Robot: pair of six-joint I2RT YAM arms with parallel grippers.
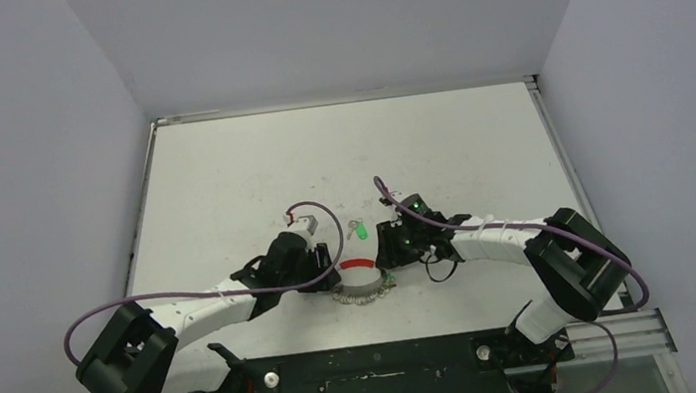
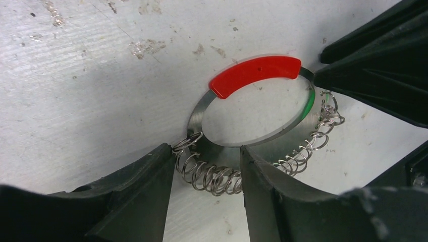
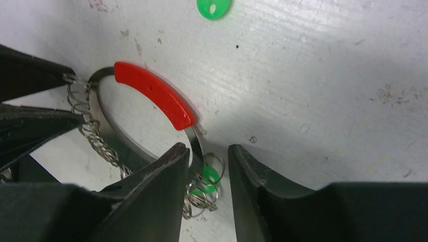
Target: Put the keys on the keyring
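Observation:
The keyring is a flat metal band with a red segment and many small wire rings, lying between both arms. My left gripper is part open at its near side, its fingers on either side of the bunch of small rings. My right gripper stands open astride the band's other side; one finger is inside the loop, the other outside and touching nothing. A green tag hangs among the rings there. The keys' loose green tag lies on the table just beyond the ring, also at the top edge of the right wrist view.
The white table is scuffed and walled by grey panels on three sides. Purple cables loop above both wrists. The right gripper's fingers fill the left wrist view's right side.

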